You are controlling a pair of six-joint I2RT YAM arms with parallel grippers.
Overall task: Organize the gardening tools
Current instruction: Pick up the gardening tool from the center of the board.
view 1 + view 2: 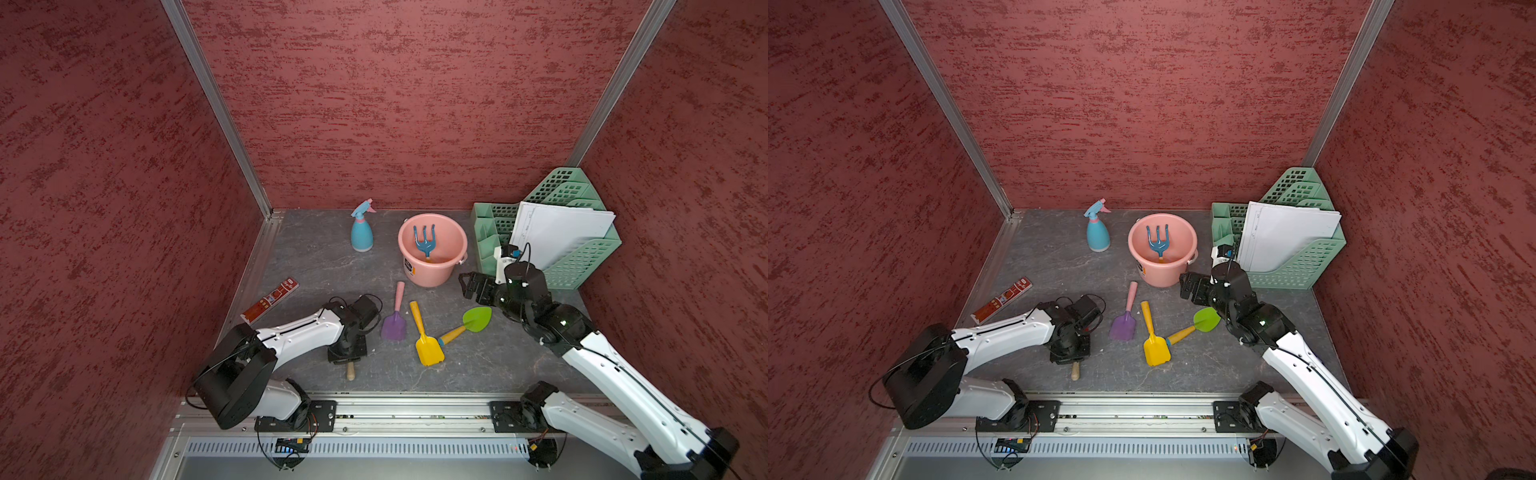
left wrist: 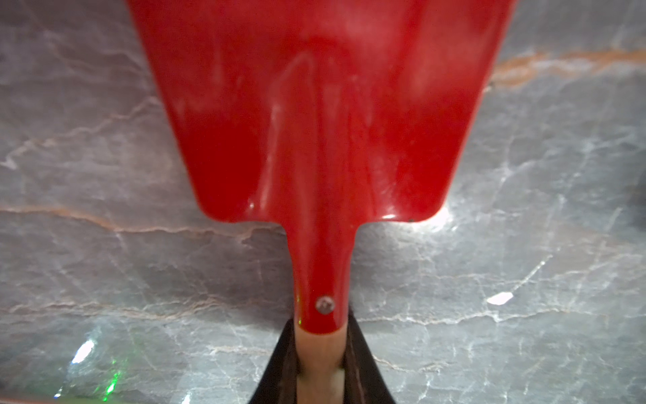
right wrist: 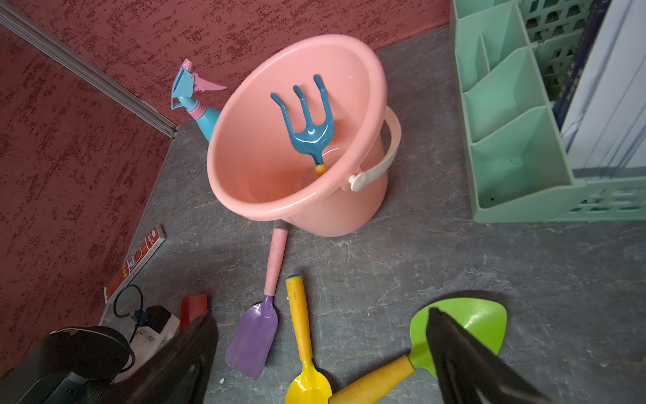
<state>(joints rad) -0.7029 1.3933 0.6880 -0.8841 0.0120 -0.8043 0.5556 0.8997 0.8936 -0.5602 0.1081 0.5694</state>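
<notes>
My left gripper [image 2: 321, 335] is shut on the wooden handle of the red spade [image 2: 321, 122], which lies on the grey floor. In both top views only the handle's end [image 1: 351, 371] shows, sticking out below the gripper [image 1: 347, 353]. The purple scoop [image 1: 394, 326], yellow shovel [image 1: 428, 349] and green trowel [image 1: 477, 319] lie side by side mid-floor. The blue claw [image 1: 424, 241] stands inside the pink bucket [image 1: 428, 274]. The blue spray bottle [image 1: 362, 232] stands upright left of the bucket. My right gripper [image 1: 467, 284] hangs open and empty right of the bucket, above the trowel [image 3: 465, 325].
A mint-green mesh rack [image 1: 582, 266] holding white sheets [image 1: 561, 232] fills the back right corner. A flat red printed strip [image 1: 270, 300] lies along the left wall. Red walls close in three sides, and a metal rail [image 1: 395, 409] runs along the front.
</notes>
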